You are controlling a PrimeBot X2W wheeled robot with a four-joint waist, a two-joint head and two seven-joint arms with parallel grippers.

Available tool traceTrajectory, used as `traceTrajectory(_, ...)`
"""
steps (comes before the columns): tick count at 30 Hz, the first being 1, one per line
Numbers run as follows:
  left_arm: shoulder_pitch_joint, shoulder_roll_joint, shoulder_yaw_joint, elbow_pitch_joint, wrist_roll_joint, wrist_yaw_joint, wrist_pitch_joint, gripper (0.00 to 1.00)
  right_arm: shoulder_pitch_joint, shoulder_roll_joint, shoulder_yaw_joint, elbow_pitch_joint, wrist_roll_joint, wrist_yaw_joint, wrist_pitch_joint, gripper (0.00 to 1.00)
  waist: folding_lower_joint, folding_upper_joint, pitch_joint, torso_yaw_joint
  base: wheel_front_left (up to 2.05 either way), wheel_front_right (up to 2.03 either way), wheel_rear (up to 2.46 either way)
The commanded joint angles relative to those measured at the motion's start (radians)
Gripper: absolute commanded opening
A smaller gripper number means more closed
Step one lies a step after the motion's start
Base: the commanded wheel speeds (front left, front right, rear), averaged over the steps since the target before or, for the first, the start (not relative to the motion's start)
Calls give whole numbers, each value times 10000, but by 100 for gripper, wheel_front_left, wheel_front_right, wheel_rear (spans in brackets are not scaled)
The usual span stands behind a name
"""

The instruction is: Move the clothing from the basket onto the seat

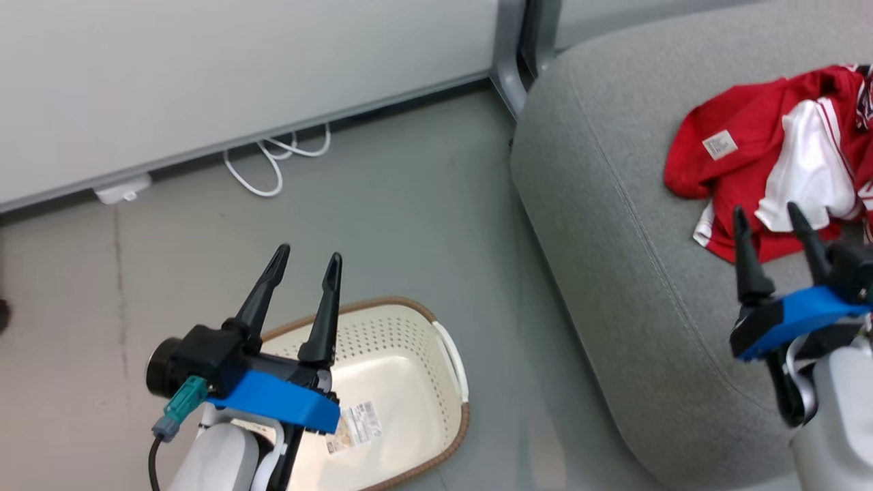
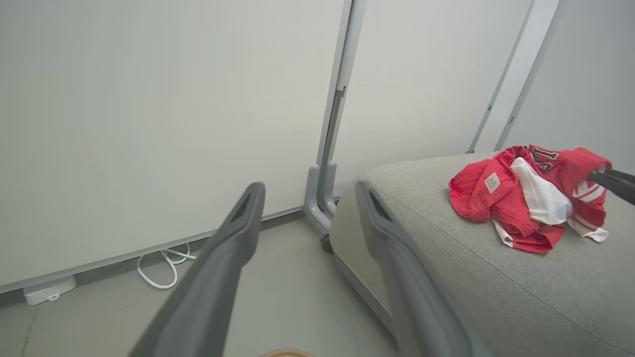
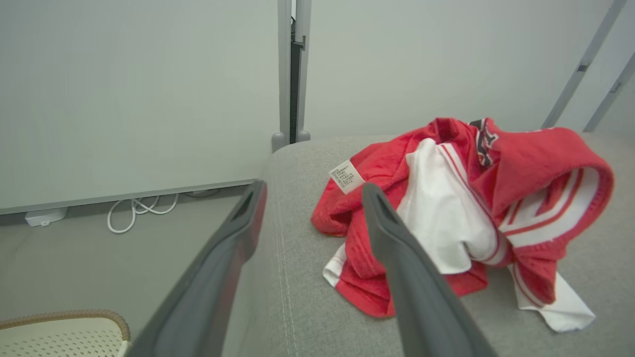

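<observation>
Seat [image 1: 614, 273]: the grey cushion occupies the right half of the head view, and all the clothing in view lies on it.

Basket [image 1: 382, 334]: it stands on the floor at the lower centre, well apart from the clothing. You see its bare cream bottom with the paper label [image 1: 354, 424]. No red fabric shows inside, though the left arm hides its lower left part.

Clothing [image 1: 757, 157]: one crumpled red and white heap at the upper right, cut by the right edge of the frame. You cannot tell the two garments apart within it. Judge the transfer complete as far as the views show. What is left is to confirm the hidden part of the basket.

Orientation: the heap's long axis runs roughly left to right across the head view. Its red end, with the white care tag [image 1: 719, 144] face up, points to the frame's left. The white panel sits mid-heap.

Left gripper [image 1: 309, 254]: the fingers are spread over the basket and hold nothing.

Right gripper [image 1: 766, 209]: the fingers are spread at the near edge of the heap and grip no cloth.
</observation>
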Motion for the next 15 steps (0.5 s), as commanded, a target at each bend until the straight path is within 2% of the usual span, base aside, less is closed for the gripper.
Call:
traceTrajectory(1,190,-10,85,43,46,-23,-47,100,322,80,-1,-170,-77,1,51,100,3,-1,-499,456,0,0,0)
traceTrajectory(8,853,-173,585,342,-23,-23,-44,100,1731,827,31,-1729,-431,1,367,100,3,-1,-1169,1223,0,0,0)
traceTrajectory(15,1214,-225,1017,684,-96,-23,-39,100,2780,1306,204,-2708,-537,1,583,100,3,-1,-1580,2005,0,0,0)
